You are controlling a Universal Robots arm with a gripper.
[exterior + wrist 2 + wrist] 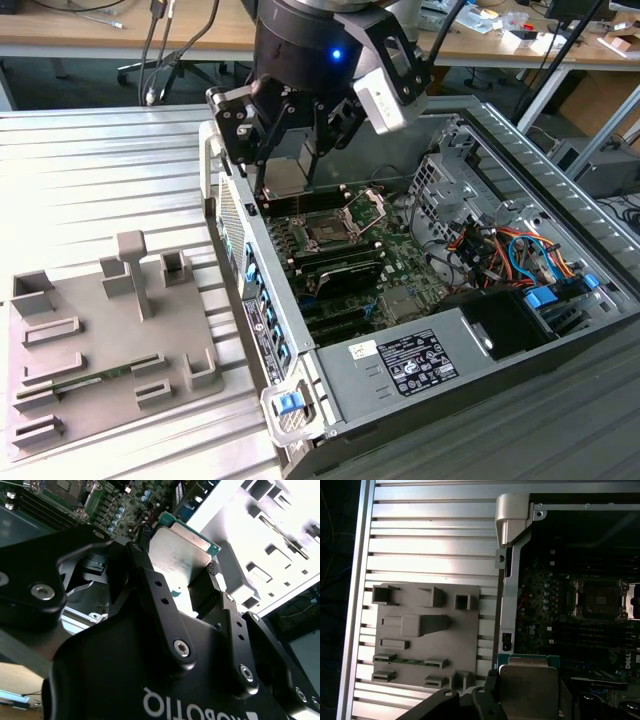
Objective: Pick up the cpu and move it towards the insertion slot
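closest to the lens, the black metal gripper (178,551) is clamped on the small flat square cpu with a silvery metal top and green rim (175,562), a finger on each opposite edge. pickup looks done: the cpu hangs over the edge of the open grey computer case (335,405), clear of the grey plastic tray (100,340) on the ribbed metal table (90,170). in the exterior view the square dark insertion slot with its silver frame (325,235) lies about five o'clock from the gripper, near but not lined up, so i'd judge the carry partly done.
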